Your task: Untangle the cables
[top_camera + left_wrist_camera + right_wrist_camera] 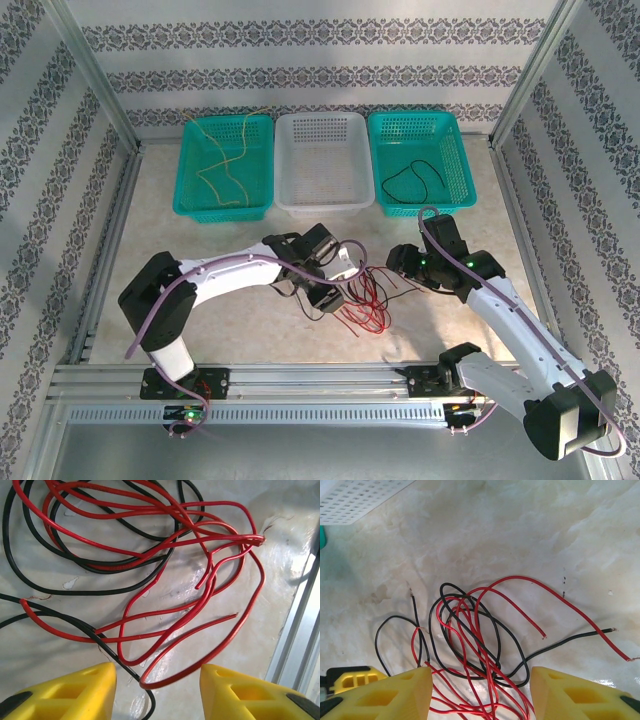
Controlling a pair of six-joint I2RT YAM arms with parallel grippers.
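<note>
The cables lie as a red and black tangle on the table between my two grippers. The left gripper hovers over its left side and is open. In the left wrist view a red loop and a black strand lie loose between the yellow fingers, unpinched. My right gripper stands at the tangle's right, also open. Its view looks down on crossed red loops and black loops. A yellow cable lies in the left teal basket, a black one in the right teal basket.
Three baskets line the back: teal, white, teal. An aluminium rail runs along the near edge, close to the left gripper. Patterned walls close in both sides.
</note>
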